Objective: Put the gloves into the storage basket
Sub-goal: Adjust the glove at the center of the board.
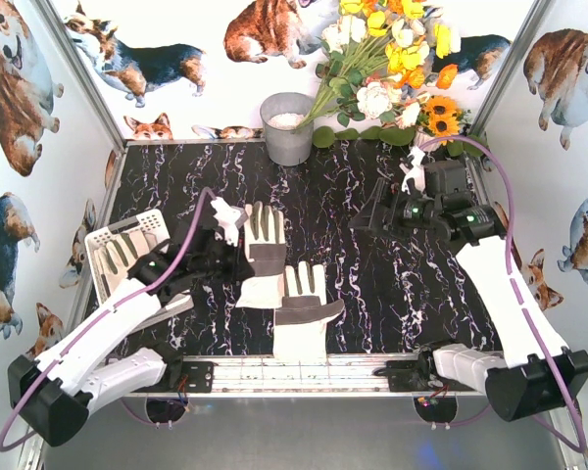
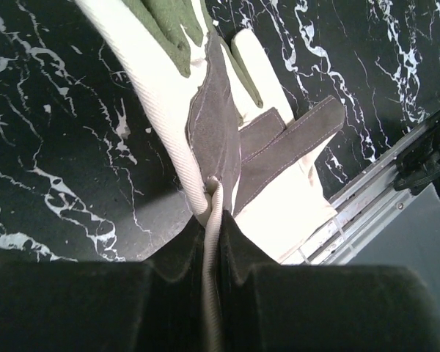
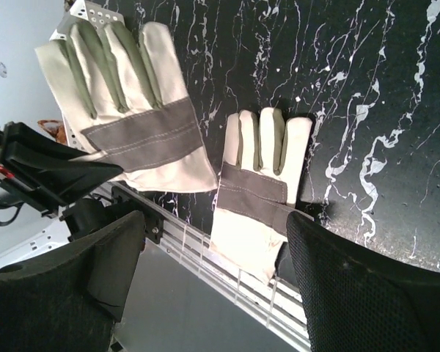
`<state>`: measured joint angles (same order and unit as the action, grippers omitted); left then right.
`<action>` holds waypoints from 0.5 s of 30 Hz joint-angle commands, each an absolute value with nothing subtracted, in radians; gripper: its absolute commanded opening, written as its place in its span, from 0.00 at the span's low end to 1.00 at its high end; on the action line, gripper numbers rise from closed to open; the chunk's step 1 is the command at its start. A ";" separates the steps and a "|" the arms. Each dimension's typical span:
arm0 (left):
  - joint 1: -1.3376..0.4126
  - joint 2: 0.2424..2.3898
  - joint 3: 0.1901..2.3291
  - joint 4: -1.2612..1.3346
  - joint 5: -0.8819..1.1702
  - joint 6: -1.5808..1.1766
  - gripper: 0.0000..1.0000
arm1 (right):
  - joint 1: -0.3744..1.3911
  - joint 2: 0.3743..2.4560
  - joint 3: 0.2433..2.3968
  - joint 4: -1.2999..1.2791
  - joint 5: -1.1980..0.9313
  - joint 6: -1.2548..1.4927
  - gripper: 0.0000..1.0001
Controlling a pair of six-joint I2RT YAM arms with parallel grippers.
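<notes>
At the far left of the desk (image 1: 392, 294) a storage basket (image 1: 149, 217) of white plastic with perforated lattice walls is seen, and one glove in the basket (image 1: 123, 251) lies palm up, its grey-green finger patches showing. Just to its right the left arm's fingers (image 2: 214, 227) are pressed together on the ribbed cream side edge of the held glove (image 1: 265, 257), which hangs flat and floppy with a grey-brown band across its palm and greenish strips along its fingers. Below and to the right of it the lying glove (image 1: 302, 315) is spread palm up on the desk, made of the same cream cloth with a grey palm band, its cuff reaching over the ridged aluminium rail (image 1: 225, 372) at the near edge; from the left wrist view the two gloves overlap. Further right the right arm's fingers (image 1: 366, 220) are held wide apart with nothing between them, above bare desk and well clear of both gloves. At the back a grey metal bucket (image 1: 287, 132) stands, with a bunch of yellow, white and orange artificial flowers (image 1: 387, 59) leaning beside it. The desk is covered in glossy black with white marble veining, and the white walls (image 1: 20, 88) around it are printed with corgis.
</notes>
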<state>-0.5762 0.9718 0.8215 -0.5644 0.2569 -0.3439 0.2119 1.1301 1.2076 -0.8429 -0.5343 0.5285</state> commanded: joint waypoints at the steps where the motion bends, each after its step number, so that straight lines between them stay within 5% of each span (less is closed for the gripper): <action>1: -0.535 0.936 0.901 -0.676 0.252 -0.378 0.00 | 0.210 1.077 1.192 -0.772 -0.529 0.542 0.79; 10: -0.489 1.011 1.018 -0.965 0.228 -0.444 0.00 | 0.315 1.073 1.091 -0.715 -0.477 0.598 0.75; 15: -0.490 1.050 1.114 -1.160 0.044 -0.463 0.00 | 0.453 1.110 0.916 -0.502 -0.476 0.728 0.68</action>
<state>-0.4995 1.0267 1.0142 -0.9676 0.1890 -0.4309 0.3679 1.0897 1.0111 -0.7044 -0.5003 0.6239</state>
